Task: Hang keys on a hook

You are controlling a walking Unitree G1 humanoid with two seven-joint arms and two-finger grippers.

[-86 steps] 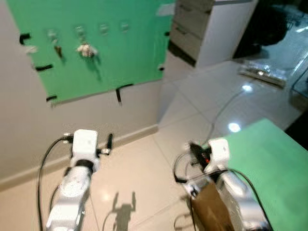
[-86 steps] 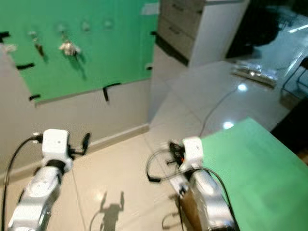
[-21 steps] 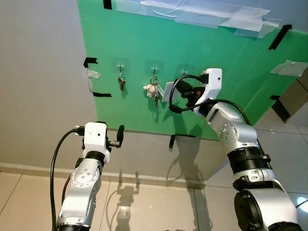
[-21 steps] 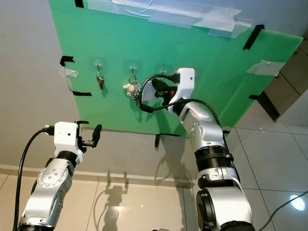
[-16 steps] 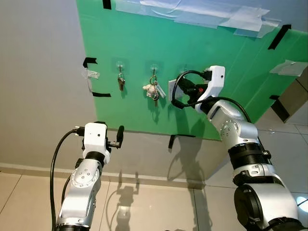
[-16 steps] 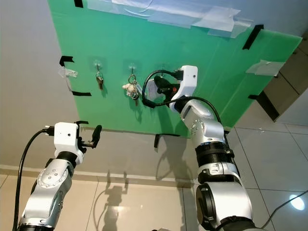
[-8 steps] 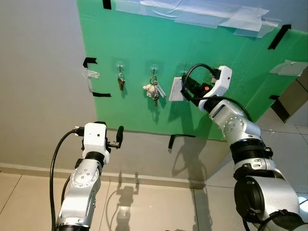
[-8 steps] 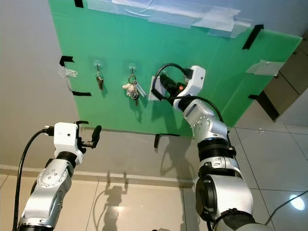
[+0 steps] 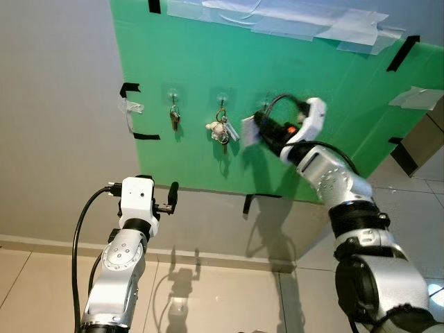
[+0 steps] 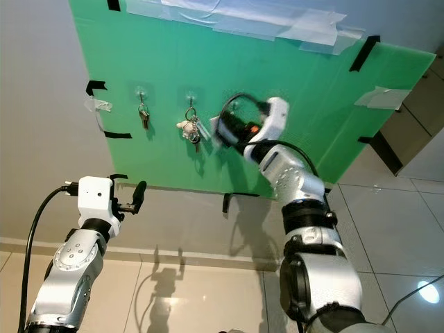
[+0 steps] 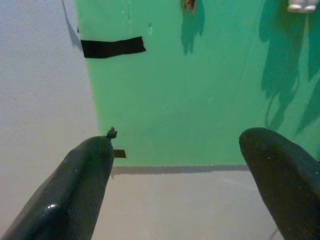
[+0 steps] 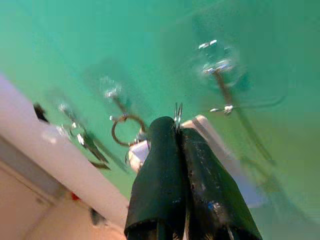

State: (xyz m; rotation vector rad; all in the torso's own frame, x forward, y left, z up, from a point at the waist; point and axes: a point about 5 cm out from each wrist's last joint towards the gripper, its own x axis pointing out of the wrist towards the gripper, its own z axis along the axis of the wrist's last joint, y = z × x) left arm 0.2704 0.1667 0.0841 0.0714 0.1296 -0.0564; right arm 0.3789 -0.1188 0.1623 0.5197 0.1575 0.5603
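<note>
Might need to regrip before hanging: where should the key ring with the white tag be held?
Pinch the key ring by one edge, as the right gripper does, coming at the green board from in front: the thin loop poking past the fingertips is likely what slips over the clear hook.

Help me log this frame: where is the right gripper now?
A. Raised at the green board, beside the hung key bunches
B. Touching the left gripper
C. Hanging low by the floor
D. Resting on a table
A: the right gripper is up against the green board, just right of the key bunch with a white charm.
</note>
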